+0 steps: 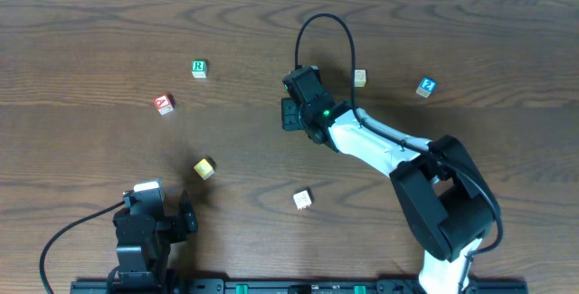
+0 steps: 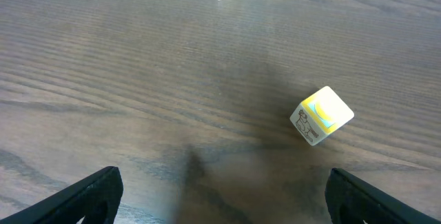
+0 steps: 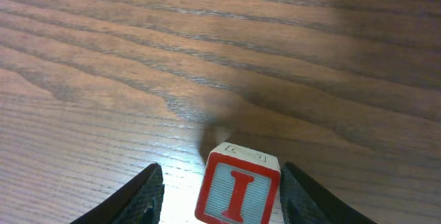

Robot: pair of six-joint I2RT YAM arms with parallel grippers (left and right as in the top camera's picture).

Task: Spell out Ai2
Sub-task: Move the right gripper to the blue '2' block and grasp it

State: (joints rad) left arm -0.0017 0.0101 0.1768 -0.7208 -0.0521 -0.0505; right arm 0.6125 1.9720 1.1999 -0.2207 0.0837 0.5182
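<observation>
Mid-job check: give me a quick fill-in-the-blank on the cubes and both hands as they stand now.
1. The red-framed cube between the fingers of the right hand shows the letter ____.
2. The left hand is ____ rather than shut, with nothing between its fingers.
3. In the overhead view, the cube nearest the green R cube bears a red ____.
4. The 2 cube has a face coloured ____.
Missing words: I; open; A; blue.
</observation>
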